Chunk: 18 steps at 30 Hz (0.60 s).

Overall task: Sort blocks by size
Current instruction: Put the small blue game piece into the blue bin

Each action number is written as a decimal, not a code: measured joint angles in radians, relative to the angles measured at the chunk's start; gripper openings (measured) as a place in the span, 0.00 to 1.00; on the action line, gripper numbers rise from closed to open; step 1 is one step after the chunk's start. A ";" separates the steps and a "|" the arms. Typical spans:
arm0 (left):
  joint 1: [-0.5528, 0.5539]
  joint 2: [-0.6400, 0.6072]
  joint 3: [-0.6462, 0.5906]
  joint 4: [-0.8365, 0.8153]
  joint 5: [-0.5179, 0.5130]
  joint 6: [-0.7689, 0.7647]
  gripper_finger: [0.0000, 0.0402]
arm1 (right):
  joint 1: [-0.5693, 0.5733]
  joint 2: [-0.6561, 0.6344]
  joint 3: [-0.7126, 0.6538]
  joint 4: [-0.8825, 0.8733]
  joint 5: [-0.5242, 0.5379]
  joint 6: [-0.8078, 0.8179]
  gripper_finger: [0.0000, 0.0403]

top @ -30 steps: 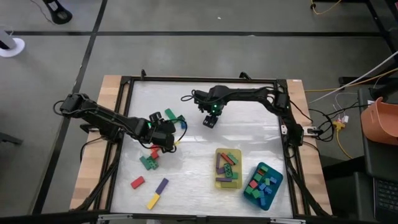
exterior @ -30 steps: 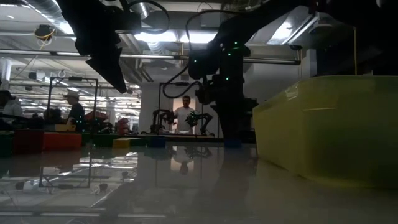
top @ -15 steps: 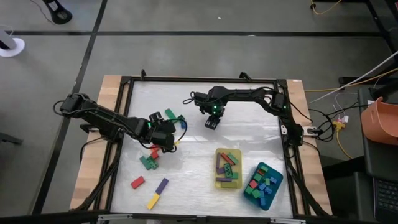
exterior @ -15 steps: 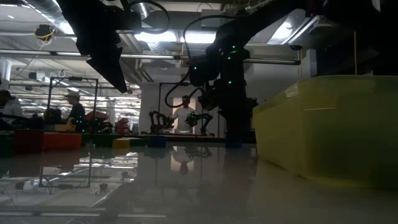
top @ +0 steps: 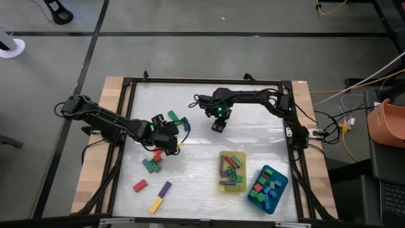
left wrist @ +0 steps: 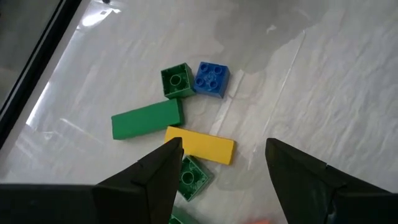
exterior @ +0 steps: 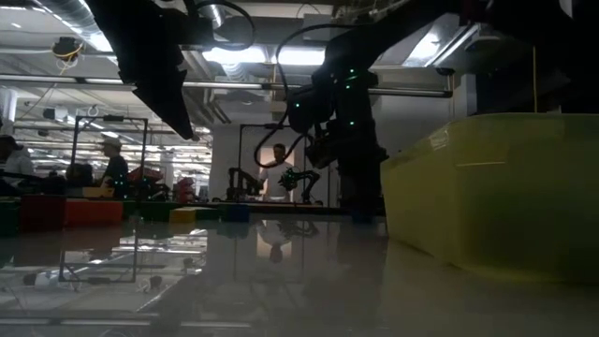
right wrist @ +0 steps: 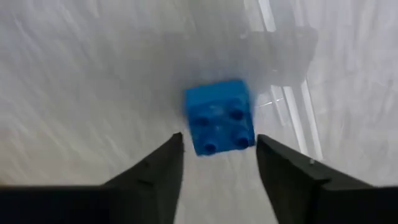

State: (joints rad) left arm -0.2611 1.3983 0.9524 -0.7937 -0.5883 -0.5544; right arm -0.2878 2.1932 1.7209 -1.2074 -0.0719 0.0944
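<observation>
Right wrist view, spread right gripper (right wrist: 219,163) over blue block (right wrist: 221,124), nothing obstructing

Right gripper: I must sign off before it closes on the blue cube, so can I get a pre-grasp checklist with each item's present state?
1. right gripper fingers open: ok, both fingers are spread with a gap.
2. small blue cube lined up between the fingers: ok in the right wrist view, slightly skewed.
3. Nothing crowding the cube: ok, bare table around it.
4. Fingers low enough to grip: cannot tell; the height above the table is unclear.
5. left gripper clear of the right arm: ok, it hovers open over the loose pile near the yellow brick.
6. teal tray and yellow tray reachable: ok, both unobstructed in the high view.
</observation>
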 joint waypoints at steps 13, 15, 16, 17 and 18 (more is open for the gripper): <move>0.000 0.000 0.000 0.001 0.000 0.004 0.55 | 0.000 0.003 -0.001 -0.018 0.000 -0.045 0.72; 0.000 0.000 0.000 0.001 0.000 0.004 0.55 | 0.000 0.003 -0.001 -0.012 0.000 -0.063 0.73; 0.000 0.000 0.000 0.001 0.000 0.004 0.55 | 0.000 0.003 -0.001 -0.004 0.000 -0.072 0.73; 0.000 0.000 0.000 0.001 0.000 0.003 0.55 | 0.000 0.003 -0.001 0.005 0.000 -0.078 0.73; 0.000 0.000 0.000 0.001 0.000 0.002 0.55 | 0.001 0.003 -0.001 0.014 0.000 -0.084 0.73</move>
State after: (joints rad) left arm -0.2611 1.3983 0.9524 -0.7925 -0.5883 -0.5520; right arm -0.2873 2.1967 1.7195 -1.1929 -0.0715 0.0100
